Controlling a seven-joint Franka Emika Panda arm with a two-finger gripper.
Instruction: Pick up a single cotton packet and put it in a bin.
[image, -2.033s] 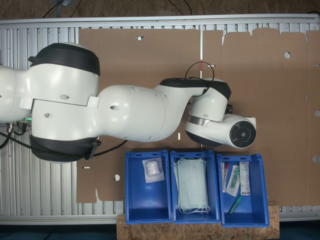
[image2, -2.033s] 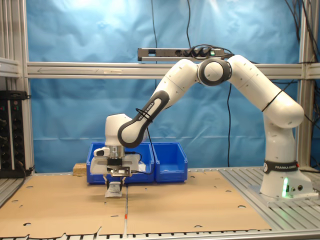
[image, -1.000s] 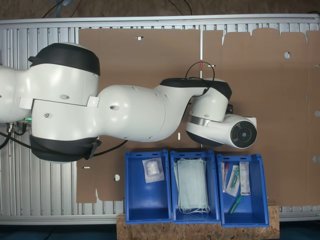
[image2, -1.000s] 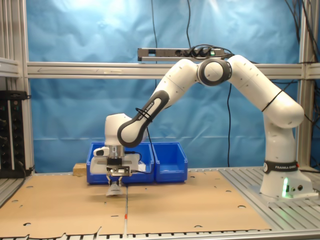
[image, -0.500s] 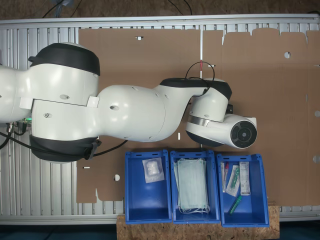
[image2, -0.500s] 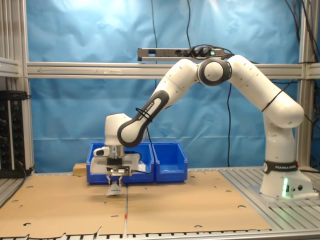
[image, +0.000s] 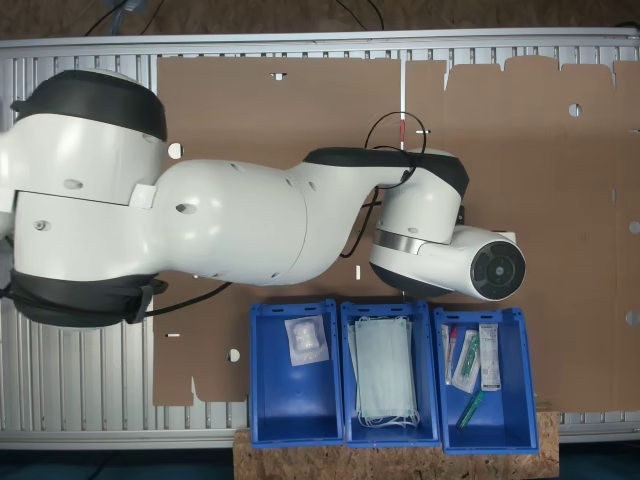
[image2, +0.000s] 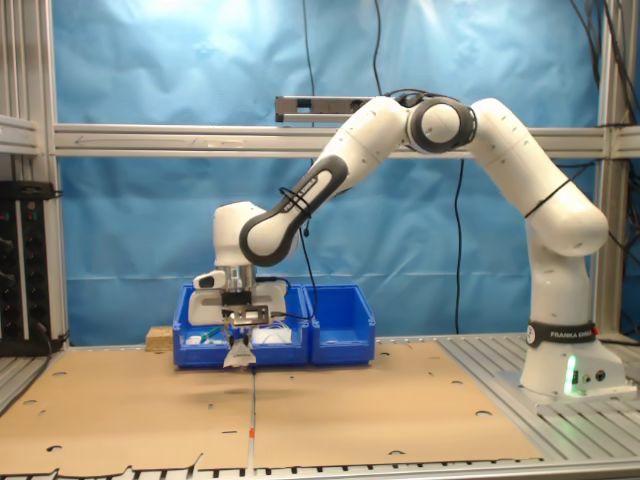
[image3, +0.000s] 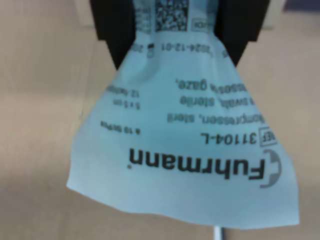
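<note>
The end effector (image2: 241, 345) is clamped on the packet (image3: 187, 135): in the wrist view the two dark fingers (image3: 116, 35) pinch its printed end and the rest hangs down loose, fanning out over the brown cardboard. In the second exterior view the packet (image2: 240, 358) dangles clear of the cardboard sheet (image2: 130, 410) covering the bench, with a faint shadow on the sheet beneath it, so I judge the pick-up done and the carry to be the step in hand.

In the first exterior view three blue bins sit in a row at the cardboard's edge. The bin (image: 293, 375) towards the first exterior view's left holds one whitish packet; the middle bin (image: 389, 375) holds green masks (image: 384, 370); the third bin (image: 482, 380) holds tubes and small packets. The arm's wrist (image: 445, 245) hangs just short of that row, roughly between the middle and third bins, though from above its bulk hides the packet, so I cannot place it exactly.

The next move, as I judge it, calls for a sideways carry along the row towards the first exterior view's left, high enough for the dangling end to clear the blue rims, then a release once the packet hangs inside the walls. It is limp and held by one edge, so it may swing or catch a rim.
</note>
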